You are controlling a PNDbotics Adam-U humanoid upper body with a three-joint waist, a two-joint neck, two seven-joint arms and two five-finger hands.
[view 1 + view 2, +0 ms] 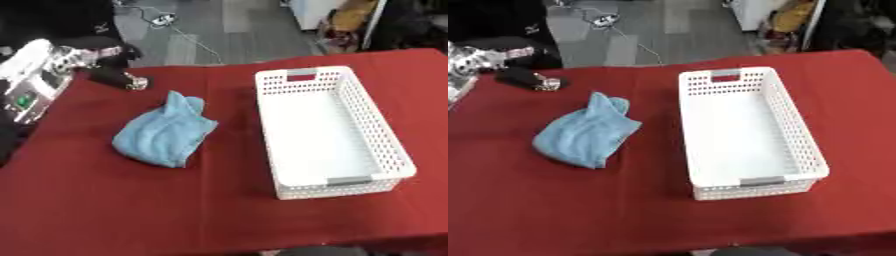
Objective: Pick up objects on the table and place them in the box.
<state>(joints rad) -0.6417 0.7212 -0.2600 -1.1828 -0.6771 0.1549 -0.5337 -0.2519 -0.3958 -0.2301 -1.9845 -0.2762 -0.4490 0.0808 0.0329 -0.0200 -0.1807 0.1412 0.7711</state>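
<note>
The crumpled light-blue cloth (164, 131) lies left of the empty white perforated plastic box (382, 131), while the left hand (112, 74), grip unreadable, hovers above the table, well away from the box.

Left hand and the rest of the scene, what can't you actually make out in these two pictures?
- Left hand: both eye views show only a dark shape with a silver tip held above the red table at upper left; blur hides whether its fingers are open or curled.
- Right hand: in neither view.
- Blue cloth: its folds cover whatever might lie beneath.
- White basket: looks empty, though its near wall hides the floor strip behind it.
</note>
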